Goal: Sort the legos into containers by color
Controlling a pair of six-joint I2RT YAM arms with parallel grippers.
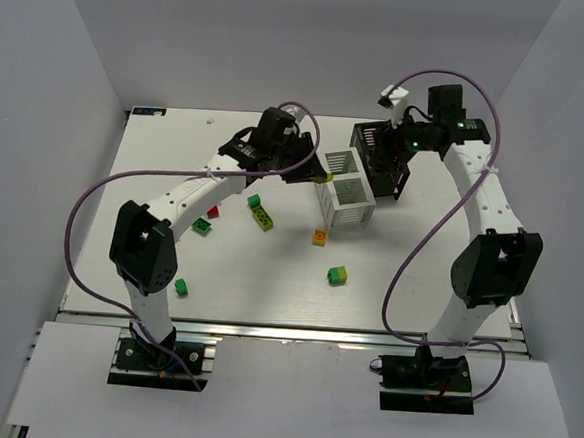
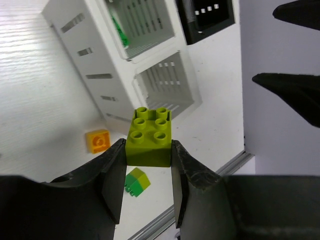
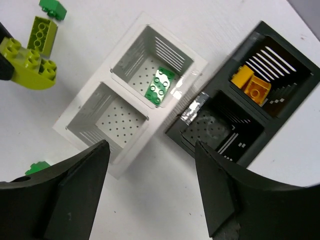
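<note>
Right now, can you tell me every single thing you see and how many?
white bin: one, white, mid-table; one compartment empty.
green brick: one, green, in its other compartment.
black bin: one, black, beside the white one.
orange bricks: two, orange, in one black compartment.
loose bricks: seven on table; green three, red, lime, orange, green-and-lime one each.
lime brick: one, lime, pinched in left tool.
table: one, white.
arms: two, white-black, near edge.
left tool: shut on lime brick.
right tool: open, above bins.
</note>
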